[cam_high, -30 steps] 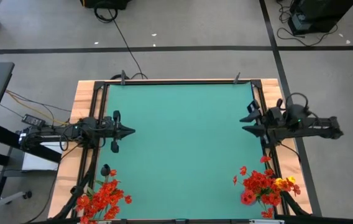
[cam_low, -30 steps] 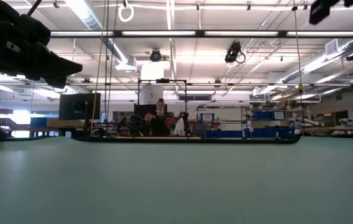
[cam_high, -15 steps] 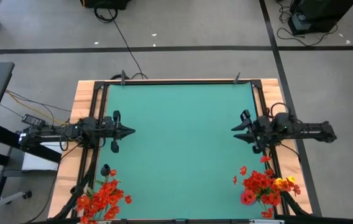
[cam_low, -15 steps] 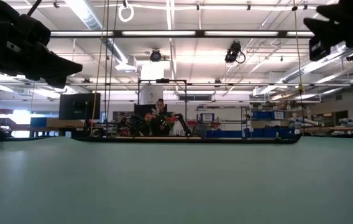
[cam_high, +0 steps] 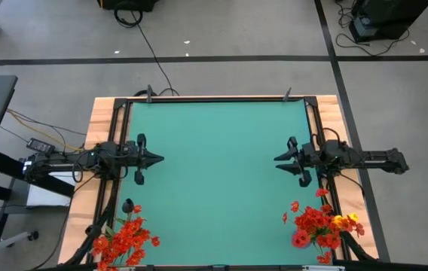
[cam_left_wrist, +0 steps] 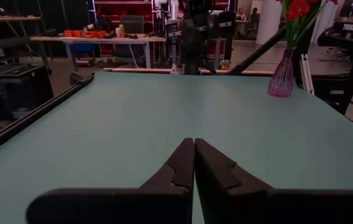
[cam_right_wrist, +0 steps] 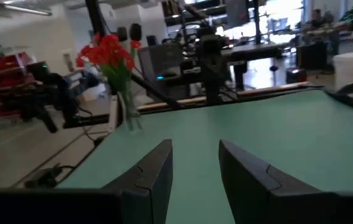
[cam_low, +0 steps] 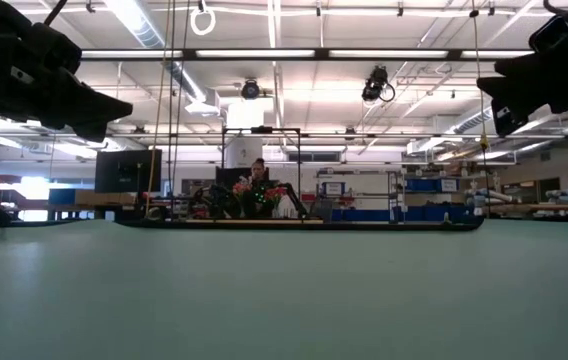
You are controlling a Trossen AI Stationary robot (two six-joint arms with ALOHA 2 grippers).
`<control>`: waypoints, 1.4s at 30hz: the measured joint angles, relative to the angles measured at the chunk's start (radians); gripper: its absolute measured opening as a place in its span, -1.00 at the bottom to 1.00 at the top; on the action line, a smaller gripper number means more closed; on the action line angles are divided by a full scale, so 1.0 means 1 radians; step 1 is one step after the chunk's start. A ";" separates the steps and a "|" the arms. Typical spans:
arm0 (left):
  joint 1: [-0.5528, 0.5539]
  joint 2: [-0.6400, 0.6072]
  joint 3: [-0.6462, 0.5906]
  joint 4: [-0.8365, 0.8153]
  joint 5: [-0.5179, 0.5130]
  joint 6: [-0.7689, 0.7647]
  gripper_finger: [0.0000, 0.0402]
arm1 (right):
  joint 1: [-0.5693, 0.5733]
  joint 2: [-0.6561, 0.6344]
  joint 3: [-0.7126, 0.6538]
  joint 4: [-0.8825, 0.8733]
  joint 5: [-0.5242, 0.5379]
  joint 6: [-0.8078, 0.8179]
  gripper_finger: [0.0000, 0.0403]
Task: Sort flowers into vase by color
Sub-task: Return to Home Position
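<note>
Two bunches of flowers stand in vases at the table's near corners. The near-left bunch (cam_high: 126, 238) is red-orange with one dark head (cam_high: 127, 205); its clear vase (cam_right_wrist: 130, 115) shows in the right wrist view. The near-right bunch (cam_high: 318, 226) mixes red blooms with yellow heads (cam_high: 343, 221) in a pink vase (cam_left_wrist: 282, 78). My left gripper (cam_high: 159, 158) hovers shut over the table's left side, pointing level toward the centre. My right gripper (cam_high: 277, 161) hovers open over the right side, facing it, with nothing between its fingers (cam_right_wrist: 158, 163).
The green mat (cam_high: 218, 173) lies bare between the two grippers. A black frame (cam_high: 214, 98) runs along the table's edges. Cables (cam_high: 41, 139) and a dark stand lie off the table's left side, and the room's shelves and benches show beyond the far edge.
My right gripper has come down and moved a little toward the table's centre, levelling out as it sank. Its fingers stay the same distance apart. The flowers and vases have not moved.
</note>
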 joint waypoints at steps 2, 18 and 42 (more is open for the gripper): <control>0.000 0.000 0.000 0.000 0.000 0.000 -0.92 | 0.000 0.000 0.000 0.000 0.024 -0.023 -0.30; 0.000 0.000 0.000 0.000 0.000 0.000 -0.92 | 0.000 0.001 0.000 0.000 0.090 -0.069 -0.31; 0.000 0.000 0.000 0.000 0.000 0.000 -0.92 | 0.000 0.001 0.000 0.000 0.089 -0.069 -0.31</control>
